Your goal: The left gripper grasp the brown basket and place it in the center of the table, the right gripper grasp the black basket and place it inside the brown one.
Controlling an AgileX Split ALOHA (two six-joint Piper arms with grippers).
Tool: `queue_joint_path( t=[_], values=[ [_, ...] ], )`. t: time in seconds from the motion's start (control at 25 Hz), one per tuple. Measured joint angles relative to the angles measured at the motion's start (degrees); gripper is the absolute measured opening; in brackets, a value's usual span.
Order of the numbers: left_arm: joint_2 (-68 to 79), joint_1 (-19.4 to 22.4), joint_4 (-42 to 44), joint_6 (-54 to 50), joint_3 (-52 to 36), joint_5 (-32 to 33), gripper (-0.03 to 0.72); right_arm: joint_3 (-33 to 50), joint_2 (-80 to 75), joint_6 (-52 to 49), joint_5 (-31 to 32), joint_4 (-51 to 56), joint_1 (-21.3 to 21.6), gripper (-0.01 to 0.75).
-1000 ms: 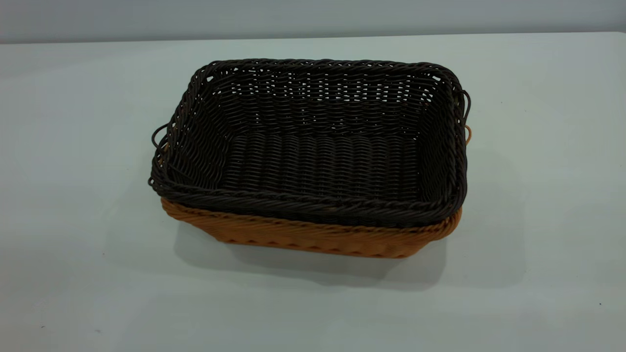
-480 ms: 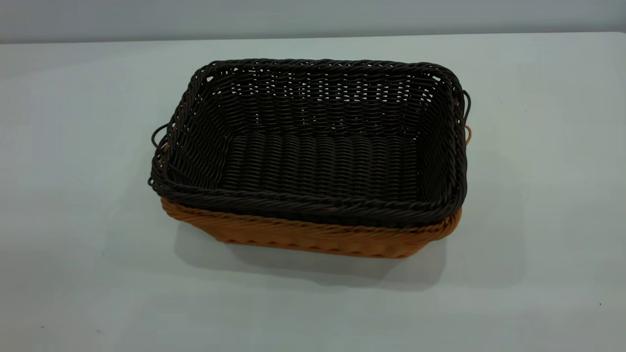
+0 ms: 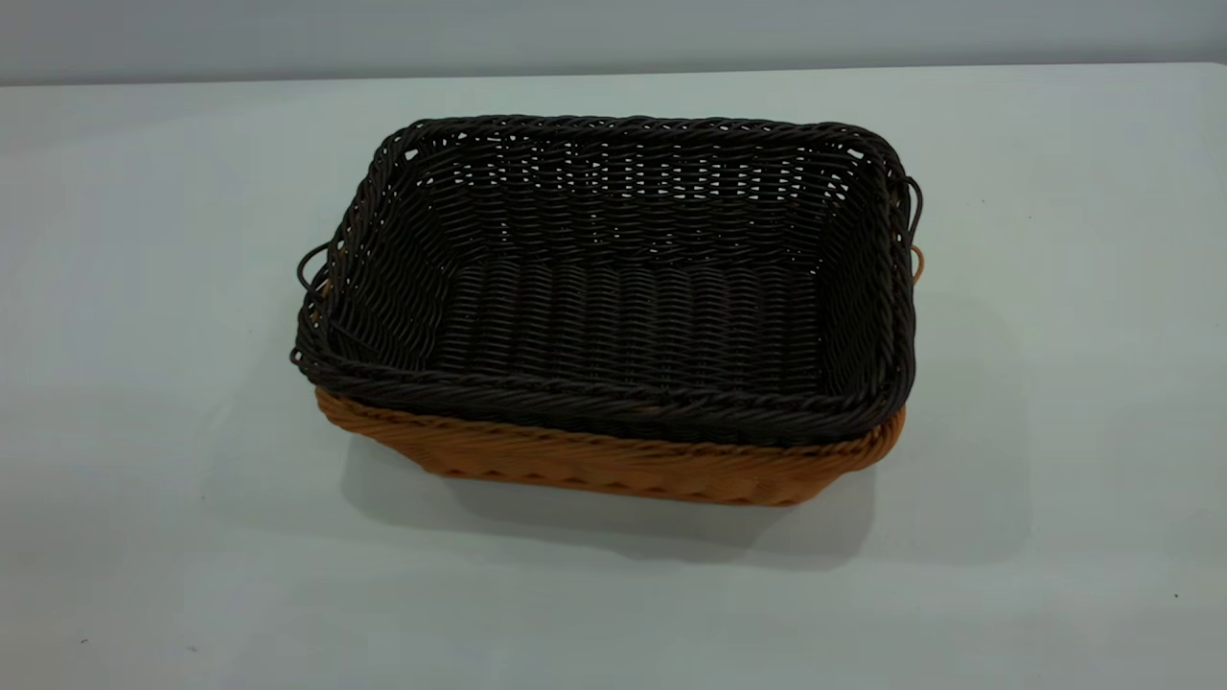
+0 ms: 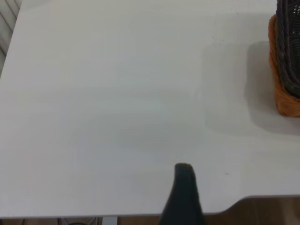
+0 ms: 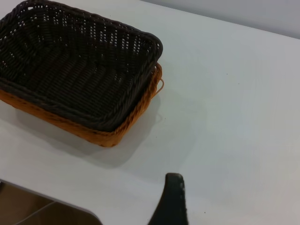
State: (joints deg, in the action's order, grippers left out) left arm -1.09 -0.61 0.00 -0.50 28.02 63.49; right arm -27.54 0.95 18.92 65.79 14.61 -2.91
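Left gripper (image 4: 183, 194): I see one dark finger only, over bare table (image 4: 117, 117) well clear of baskets; touching nothing, can't tell how wide it stands. Right gripper (image 5: 171, 199): same, single finger, holding nothing, aperture unclear. Black basket (image 3: 613, 287) nested inside brown basket (image 3: 613, 465), mid-table, upright. No labels or writing readable.

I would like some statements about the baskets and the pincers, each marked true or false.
1. The black basket sits inside the brown basket. True.
2. The black basket holds a red apple. False: it is empty.
3. The left pincer grips the brown basket. False: it hangs over the table, apart from both baskets.
4. The right pincer touches no basket. True.
5. The brown basket lies upside down. False: it stands upright.
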Motion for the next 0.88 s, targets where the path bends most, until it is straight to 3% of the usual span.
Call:
queue_joint_path(
  t=[0.88],
  values=[
    [0.00, 0.00, 0.00, -0.05, 0.00, 0.00, 0.552, 0.00, 0.00, -2.97, -0.42, -2.51, 0.05, 0.594]
  ],
)
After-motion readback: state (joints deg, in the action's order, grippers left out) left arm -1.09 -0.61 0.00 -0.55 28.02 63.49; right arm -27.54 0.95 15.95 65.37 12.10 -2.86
